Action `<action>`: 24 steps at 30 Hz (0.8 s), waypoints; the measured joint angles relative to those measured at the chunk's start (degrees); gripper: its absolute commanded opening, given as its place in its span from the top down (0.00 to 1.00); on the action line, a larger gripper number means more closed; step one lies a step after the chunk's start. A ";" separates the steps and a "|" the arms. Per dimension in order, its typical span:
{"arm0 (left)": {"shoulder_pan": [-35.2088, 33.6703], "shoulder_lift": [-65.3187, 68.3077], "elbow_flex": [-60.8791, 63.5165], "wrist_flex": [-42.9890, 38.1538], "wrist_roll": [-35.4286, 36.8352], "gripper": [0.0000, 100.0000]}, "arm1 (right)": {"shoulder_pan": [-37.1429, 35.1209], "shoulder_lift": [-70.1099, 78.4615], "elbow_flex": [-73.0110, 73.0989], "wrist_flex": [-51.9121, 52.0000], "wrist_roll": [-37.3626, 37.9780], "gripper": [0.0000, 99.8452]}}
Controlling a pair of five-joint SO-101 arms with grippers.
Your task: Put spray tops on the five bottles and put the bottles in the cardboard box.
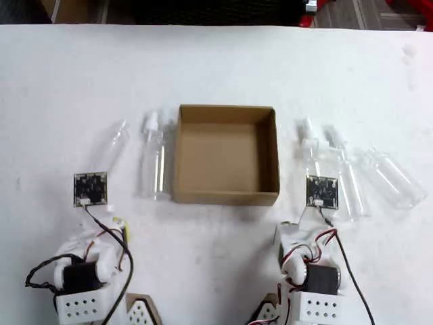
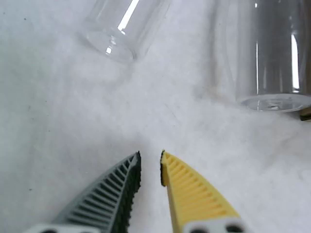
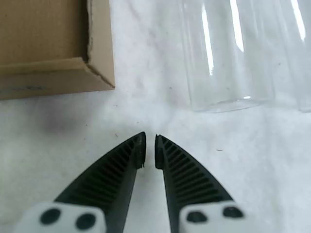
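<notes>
**Both grippers low and empty, bottles lined up either side of the box**

The cardboard box [image 1: 226, 197] sits open-topped in the middle of the table, so either arm can drop into it. Taking the box as the clock's centre in the high view, two clear bottles lie at 9 o'clock. The one just beside the box wall [image 1: 154, 162] has a white spray top, while the outer one [image 1: 115, 145] lies tilted and seems bare at the neck.

Three more lie at 3 o'clock. The two nearer ones [image 1: 311, 152] [image 1: 348, 179] carry white tops, and the farthest [image 1: 394, 177] looks uncapped, though its neck is hard to read. All five lie on their sides, outside the box. The split looks meant to give each arm its own share.

The left gripper [image 2: 150, 162] is at about 7 o'clock, close over the table. Its grey and yellow fingers are drawn to a thin slit and hold nothing, with two bottle bases ahead of it. The right gripper [image 3: 149, 145] is at about 5 o'clock, equally narrow and empty, facing a bottle base with the box corner [image 3: 97, 73] beside it.

Judging by this, packing has not yet begun.
</notes>
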 measured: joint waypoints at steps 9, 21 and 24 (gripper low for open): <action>0.00 0.00 0.00 0.00 0.00 0.92 | 0.00 0.00 0.00 0.00 0.00 0.98; 2.11 0.00 0.00 0.00 0.00 0.93 | 0.00 0.00 0.00 0.00 0.00 0.98; 2.81 0.00 0.00 0.00 0.00 0.92 | 0.00 0.00 0.00 0.00 0.00 0.98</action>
